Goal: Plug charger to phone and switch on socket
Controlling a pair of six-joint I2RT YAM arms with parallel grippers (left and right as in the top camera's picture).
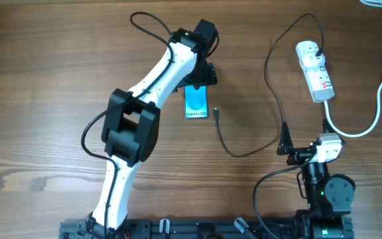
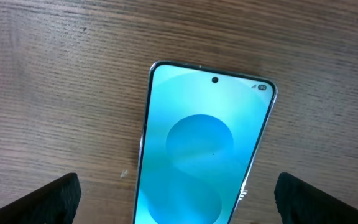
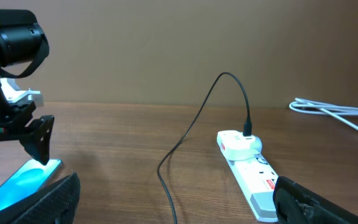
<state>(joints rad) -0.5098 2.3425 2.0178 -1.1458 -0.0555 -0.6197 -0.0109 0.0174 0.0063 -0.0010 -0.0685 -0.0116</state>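
Observation:
The phone [image 1: 195, 103] lies flat on the table with a bright cyan screen, and it takes up the middle of the left wrist view [image 2: 204, 155]. My left gripper [image 1: 203, 74] is open above the phone's far end, with a finger on each side [image 2: 178, 199], apart from it. The charger cable [image 1: 270, 63] runs from the socket [image 1: 315, 72] in a loop to its black connector tip [image 1: 215, 114], which lies free just right of the phone. My right gripper [image 1: 287, 143] is open and empty at the near right. In the right wrist view the socket [image 3: 253, 171] and cable [image 3: 191, 130] lie ahead.
The socket's thick white cord [image 1: 377, 99] curves off to the right edge. The left arm's own black cable [image 1: 152, 23] loops at the far side. The right arm base [image 1: 323, 192] stands at the front right edge.

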